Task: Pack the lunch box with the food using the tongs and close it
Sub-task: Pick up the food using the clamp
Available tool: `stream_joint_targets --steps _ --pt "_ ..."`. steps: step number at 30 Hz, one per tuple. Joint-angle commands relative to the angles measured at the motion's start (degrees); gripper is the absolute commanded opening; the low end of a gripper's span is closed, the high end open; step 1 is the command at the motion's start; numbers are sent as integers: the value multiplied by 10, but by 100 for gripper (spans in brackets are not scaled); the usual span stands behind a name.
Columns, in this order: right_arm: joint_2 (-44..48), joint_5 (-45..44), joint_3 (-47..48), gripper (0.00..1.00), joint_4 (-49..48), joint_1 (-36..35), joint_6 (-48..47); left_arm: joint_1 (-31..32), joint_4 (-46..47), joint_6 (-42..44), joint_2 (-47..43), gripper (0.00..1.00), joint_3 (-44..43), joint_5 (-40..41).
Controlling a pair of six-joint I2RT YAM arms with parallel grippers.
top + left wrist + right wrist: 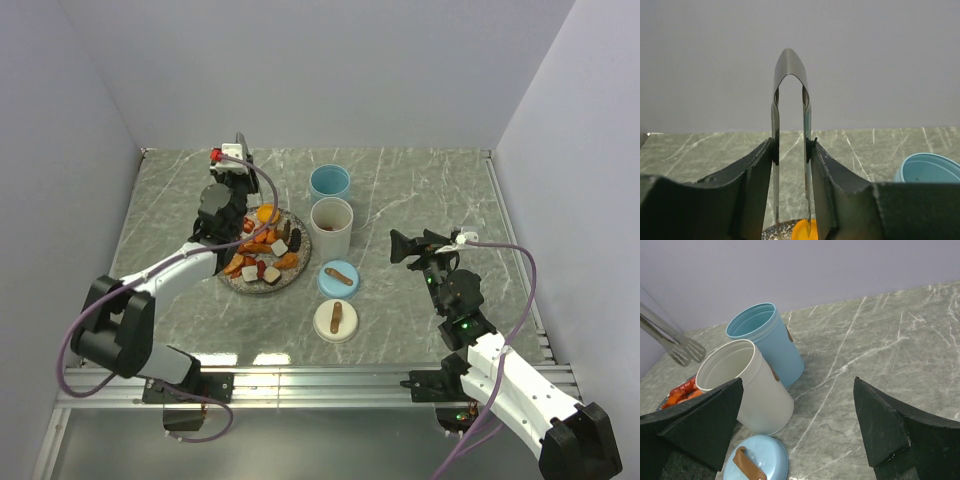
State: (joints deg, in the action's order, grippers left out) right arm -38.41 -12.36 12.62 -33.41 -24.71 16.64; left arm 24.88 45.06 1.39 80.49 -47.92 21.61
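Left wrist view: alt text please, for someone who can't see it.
The left gripper clamps grey metal tongs, their tips at an orange food piece on a speckled plate. A blue cup sits at right on the marble table.

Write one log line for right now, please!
left pincer: shut on tongs | tongs: tips over plate | right pincer: open, empty

No legible txt, labels, brands or nos. on tongs [788,54], blue cup [329,183], white cup [331,228] or plate [262,290].
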Motion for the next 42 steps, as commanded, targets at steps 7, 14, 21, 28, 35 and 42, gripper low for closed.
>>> stream_joint_targets --steps 7,14,21,28,35,42 --pt "4 -2 4 98 -20 4 -8 -37 79 -59 54 36 -25 -67" --pt "-2 -1 5 98 -20 4 -7 -41 73 -70 58 36 -1 -54" --pt "-3 0 5 98 -21 4 -8 -42 70 -62 62 37 8 -23" --pt "-7 0 4 98 -23 4 -7 -42 59 -67 83 37 4 -21" --pt "-9 -1 6 98 -25 4 -7 -42 64 -70 90 38 15 -11" --pt "-9 1 5 98 -25 4 -8 -42 51 -78 109 38 8 -21"
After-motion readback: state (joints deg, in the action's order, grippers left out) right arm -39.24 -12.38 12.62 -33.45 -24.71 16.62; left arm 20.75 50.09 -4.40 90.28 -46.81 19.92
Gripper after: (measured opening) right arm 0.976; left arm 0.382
